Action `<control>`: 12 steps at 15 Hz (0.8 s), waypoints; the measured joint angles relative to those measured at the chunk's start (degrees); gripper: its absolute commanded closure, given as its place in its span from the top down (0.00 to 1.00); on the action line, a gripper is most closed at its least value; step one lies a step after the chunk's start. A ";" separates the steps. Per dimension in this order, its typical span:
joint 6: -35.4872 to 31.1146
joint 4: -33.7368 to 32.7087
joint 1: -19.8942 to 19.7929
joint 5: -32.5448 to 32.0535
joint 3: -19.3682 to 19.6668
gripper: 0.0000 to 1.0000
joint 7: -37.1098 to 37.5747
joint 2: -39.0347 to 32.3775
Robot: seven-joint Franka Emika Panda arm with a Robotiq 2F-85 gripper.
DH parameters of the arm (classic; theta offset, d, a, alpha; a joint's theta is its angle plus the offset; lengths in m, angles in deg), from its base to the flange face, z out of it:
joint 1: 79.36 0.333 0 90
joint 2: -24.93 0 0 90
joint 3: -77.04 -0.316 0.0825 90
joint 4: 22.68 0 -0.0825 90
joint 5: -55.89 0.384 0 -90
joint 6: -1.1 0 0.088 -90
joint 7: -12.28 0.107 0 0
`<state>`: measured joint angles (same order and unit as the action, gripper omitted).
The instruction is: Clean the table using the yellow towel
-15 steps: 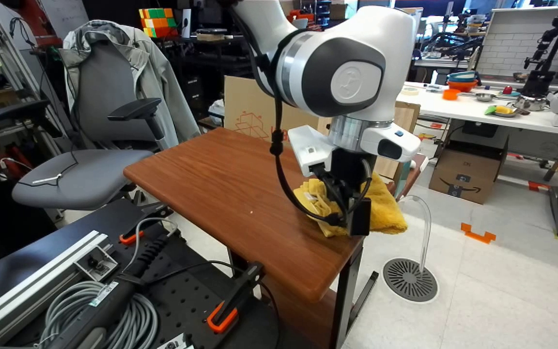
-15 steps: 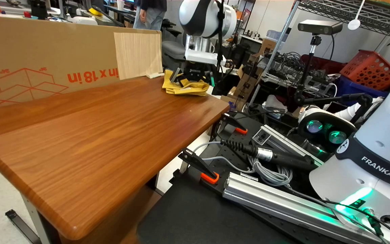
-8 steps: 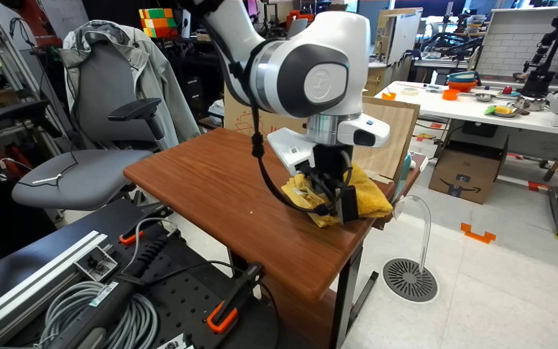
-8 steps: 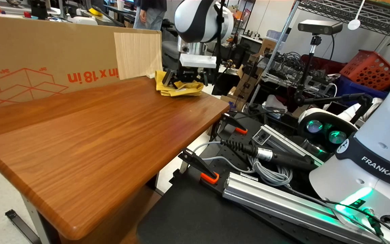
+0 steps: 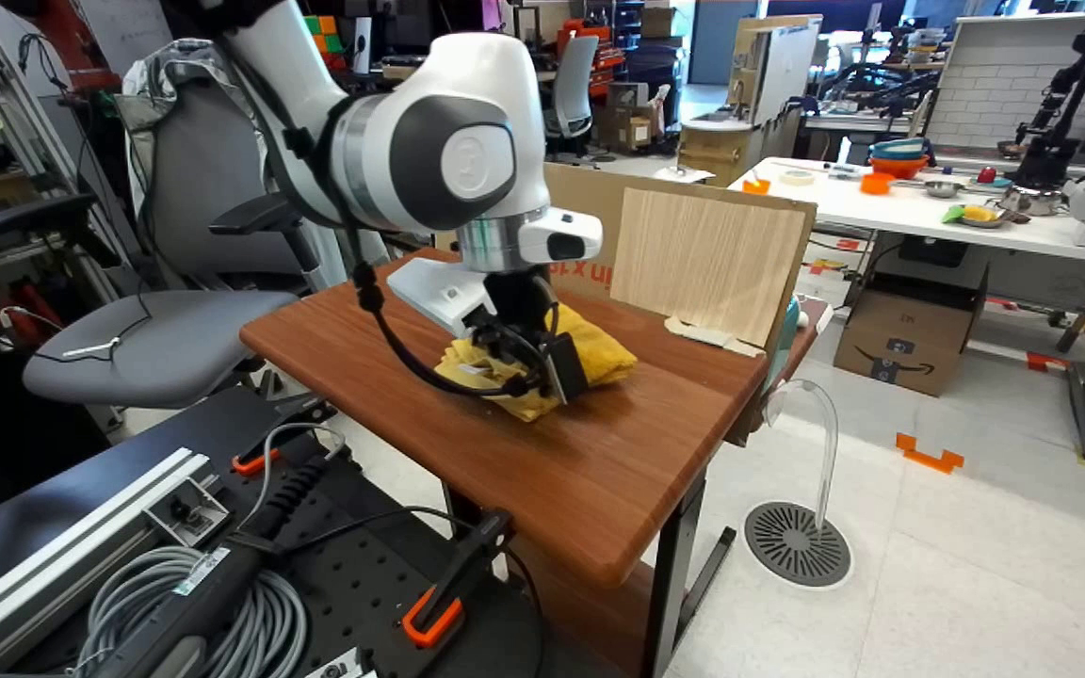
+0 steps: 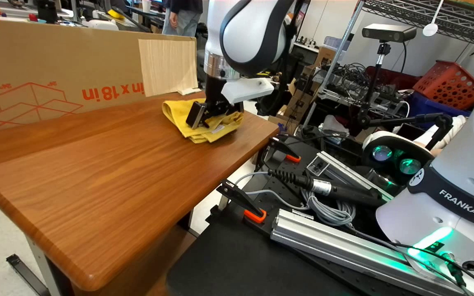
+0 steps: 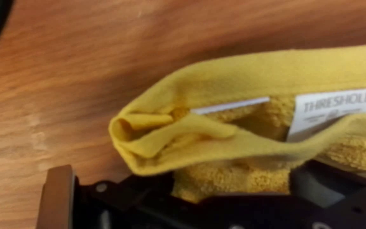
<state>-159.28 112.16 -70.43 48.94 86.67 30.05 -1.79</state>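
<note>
Table (image 5: 590, 490): yellow towel (image 5: 605, 352) slid twd 9 o'clock in an exterior view; gripper (image 6: 216, 118) splayed, wiping prob. underway.

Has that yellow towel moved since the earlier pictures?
Yes. In an exterior view, the yellow towel has moved leftward in the picture along the table: earlier it reached the right-hand edge; now a gap shows.

The towel (image 5: 596, 350) lay on the table (image 5: 590, 461), partly under my gripper (image 5: 526, 367), in an exterior view; a chair (image 5: 166, 330) stood left, a desk (image 5: 891, 215) far right.
</note>
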 measured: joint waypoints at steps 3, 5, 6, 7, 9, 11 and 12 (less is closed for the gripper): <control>-3.17 6.29 4.01 -2.72 -0.45 1.00 -0.51 3.10; -5.30 10.64 6.69 -3.34 -1.08 1.00 -0.50 5.25; -5.73 12.59 7.87 -3.34 -1.76 1.00 -0.36 6.34; -5.73 14.32 8.85 -3.22 -2.79 1.00 -0.08 7.43; -5.66 16.99 10.41 -3.06 -4.84 1.00 1.07 9.13; -5.20 18.59 12.23 -3.24 -4.95 1.00 2.52 10.16; -5.19 18.95 12.48 -3.24 -4.95 1.00 2.66 10.37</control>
<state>-164.47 131.11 -57.95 45.70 81.72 32.71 8.58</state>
